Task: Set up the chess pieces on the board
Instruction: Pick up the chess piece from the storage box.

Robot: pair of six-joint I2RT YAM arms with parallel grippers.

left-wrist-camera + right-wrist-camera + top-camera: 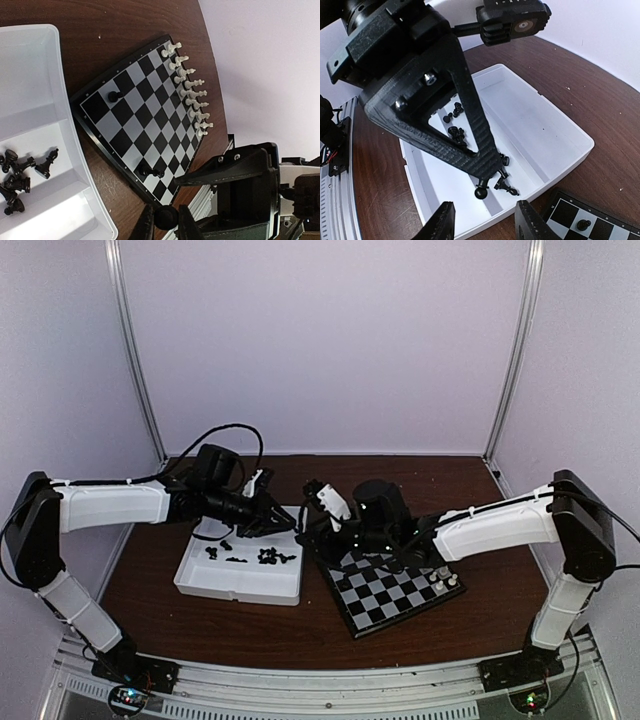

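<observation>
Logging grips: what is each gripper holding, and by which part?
Left gripper pinches a black chess piece; which part, unclear. Right gripper holds nothing.

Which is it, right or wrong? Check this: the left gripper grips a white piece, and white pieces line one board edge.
Wrong: the piece in the left gripper is black, not white; the left wrist view shows it. White pieces do line one edge of the board.

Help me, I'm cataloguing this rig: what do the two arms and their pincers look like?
The left arm and right arm pair white shells with black joints; black cables run along them, looping above the left wrist. The left pincer and right pincer have black ribbed fingers.
</observation>
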